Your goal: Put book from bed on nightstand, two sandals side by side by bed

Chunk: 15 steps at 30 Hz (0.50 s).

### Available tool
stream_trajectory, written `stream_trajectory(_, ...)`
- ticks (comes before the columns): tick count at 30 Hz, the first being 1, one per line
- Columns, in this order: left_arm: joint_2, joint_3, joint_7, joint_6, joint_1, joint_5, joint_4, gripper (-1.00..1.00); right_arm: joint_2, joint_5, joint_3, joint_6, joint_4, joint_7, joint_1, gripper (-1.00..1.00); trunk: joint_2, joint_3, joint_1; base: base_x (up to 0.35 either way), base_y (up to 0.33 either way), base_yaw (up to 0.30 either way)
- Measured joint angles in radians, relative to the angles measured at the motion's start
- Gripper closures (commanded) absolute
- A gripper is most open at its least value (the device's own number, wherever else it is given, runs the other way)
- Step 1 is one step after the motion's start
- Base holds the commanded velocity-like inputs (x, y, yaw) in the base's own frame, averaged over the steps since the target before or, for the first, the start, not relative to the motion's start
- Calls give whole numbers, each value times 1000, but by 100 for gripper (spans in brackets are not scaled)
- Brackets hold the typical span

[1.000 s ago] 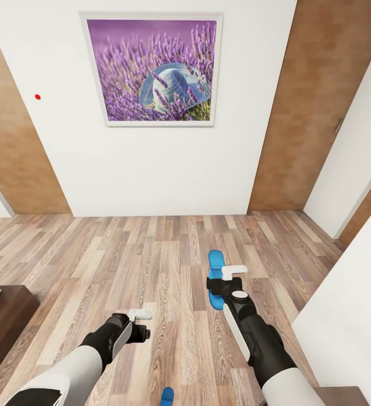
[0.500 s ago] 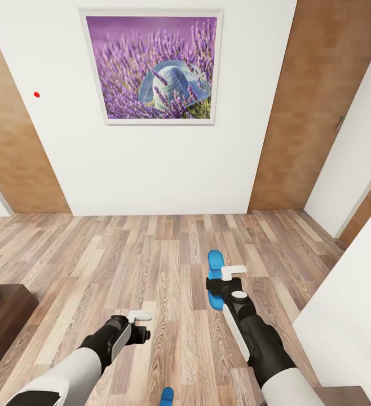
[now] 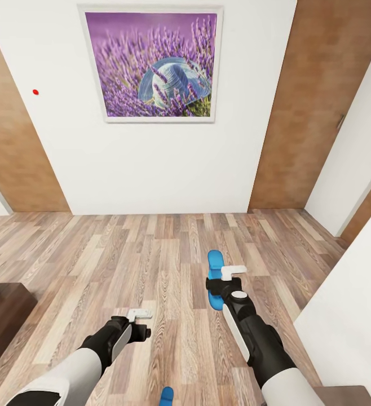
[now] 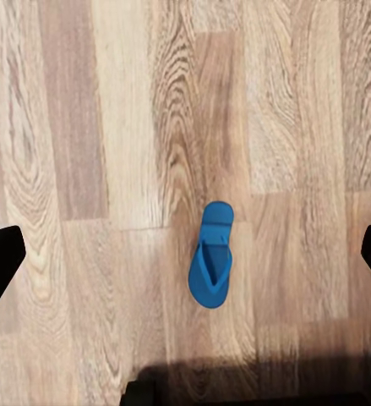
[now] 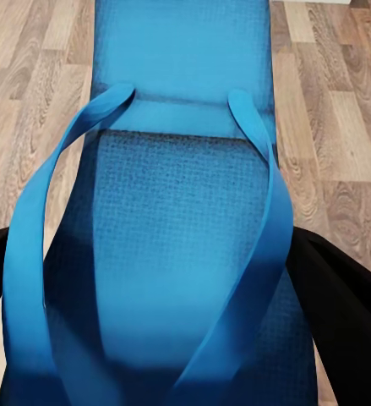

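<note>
While the right gripper (image 3: 219, 280) was clamped on a blue sandal (image 3: 215, 268) low and right of centre in the head view, its black fingers (image 5: 346, 313) pressed the textured sole's edges, and blue straps arched over the footbed. The left gripper (image 3: 142, 322), lower left, hung with jaws wide and held nothing. Another flat oval sandal (image 4: 211, 266) lay on the plank floor (image 3: 123, 254) at the bottom edge. A lavender picture (image 3: 151, 66) hung on the white wall above.
</note>
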<state>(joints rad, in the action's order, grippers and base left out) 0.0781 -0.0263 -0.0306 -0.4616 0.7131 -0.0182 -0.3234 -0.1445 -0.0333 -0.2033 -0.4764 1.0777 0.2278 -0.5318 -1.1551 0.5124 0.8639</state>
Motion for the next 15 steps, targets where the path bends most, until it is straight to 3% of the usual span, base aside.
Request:
stream_trajectory(8,0,0,0,4,0,0,0,-100,-1,-1,-2,0,0,0,0,100,-56,25,31,0,0,0)
stream_trajectory(15,0,0,-1,3,0,1,0,-100,0,-1,-33,0,0,0,-1,100,-105,47,58,0,0,0)
